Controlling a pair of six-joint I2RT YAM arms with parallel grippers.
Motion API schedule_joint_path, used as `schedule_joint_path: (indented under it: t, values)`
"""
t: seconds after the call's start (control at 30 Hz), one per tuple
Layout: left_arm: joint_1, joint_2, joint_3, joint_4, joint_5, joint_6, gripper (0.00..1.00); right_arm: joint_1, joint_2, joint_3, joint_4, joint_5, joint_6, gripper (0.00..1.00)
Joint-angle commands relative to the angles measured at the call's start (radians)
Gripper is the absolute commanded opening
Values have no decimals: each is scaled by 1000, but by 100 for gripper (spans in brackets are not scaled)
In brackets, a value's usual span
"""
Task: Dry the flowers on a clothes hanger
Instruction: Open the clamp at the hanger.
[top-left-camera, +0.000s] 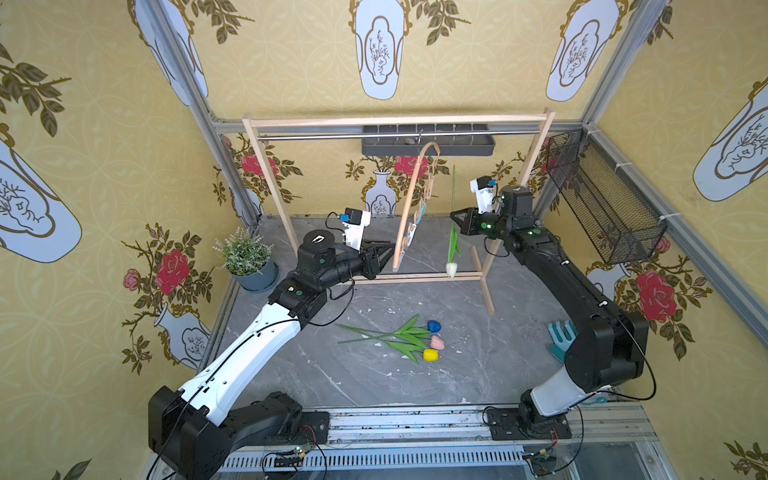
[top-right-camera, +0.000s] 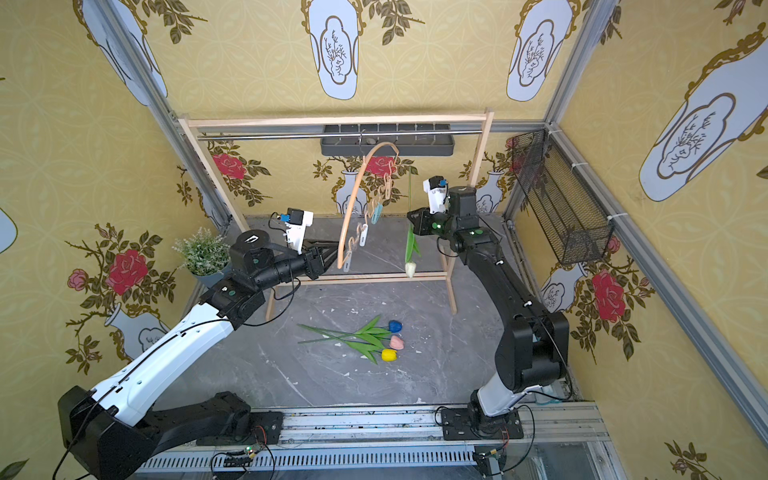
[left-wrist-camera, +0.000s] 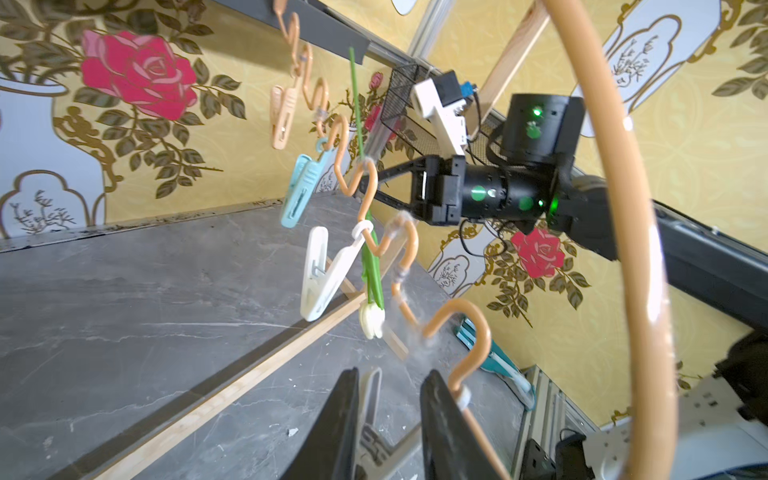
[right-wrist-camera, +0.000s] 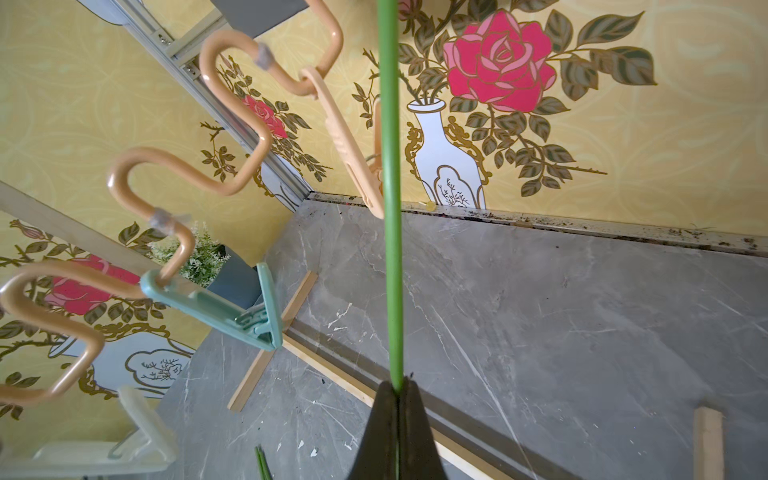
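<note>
The white tulip hangs head down, its thin green stem pinched in the closed right gripper, just beside the clothes hanger, which hangs by its hook from the rack rail. The left gripper stands part-open astride a pale peg at the hanger's low end; whether it squeezes I cannot tell. A peach peg crowds the stem, and three tulips lie on the table.

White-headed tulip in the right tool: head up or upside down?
Upside down. The white-headed artificial tulip hangs head lowest, its thin green stem running straight up through the shut right tool.
</note>
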Motion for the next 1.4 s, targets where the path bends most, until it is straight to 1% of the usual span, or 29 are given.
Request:
schedule_joint_path:
  t: [0.0,0.07,0.13,0.23,0.27,0.33,0.4,0.47,0.57,0.73,0.9,1.0,1.17,1.23,1.37]
  values:
    - [-7,17,13,33,47,38,32,-1,32,39,-17,-55,-31,0]
    - [-7,22,17,33,50,48,33,0,54,61,-24,-75,-35,0]
    - [-7,26,18,31,49,66,36,3,74,82,-30,-94,-39,0]
    - [-3,23,19,11,-8,103,44,6,99,109,-41,-132,-51,0]
    - [3,23,17,5,-45,112,47,7,109,121,-52,-142,-61,0]
    - [26,29,21,-5,-96,115,54,14,131,146,-76,-175,-87,0]
    - [63,45,33,-6,-111,103,58,24,149,165,-98,-201,-113,0]
    - [102,71,52,8,-85,86,60,36,156,171,-105,-217,-137,0]
    - [168,136,97,44,-6,74,62,55,164,171,-106,-218,-157,0]
    - [206,266,198,73,110,136,68,76,183,195,-118,-209,-162,0]
    - [259,377,280,112,173,130,68,89,217,253,-168,-221,-186,0]
    - [275,425,312,145,215,140,69,103,232,279,-197,-223,-205,0]
    - [286,500,369,164,288,188,72,115,242,294,-209,-265,-207,0]
    - [293,524,382,181,308,185,73,121,243,299,-211,-271,-208,0]
    - [312,566,385,252,315,162,74,129,254,308,-225,-280,-212,0]
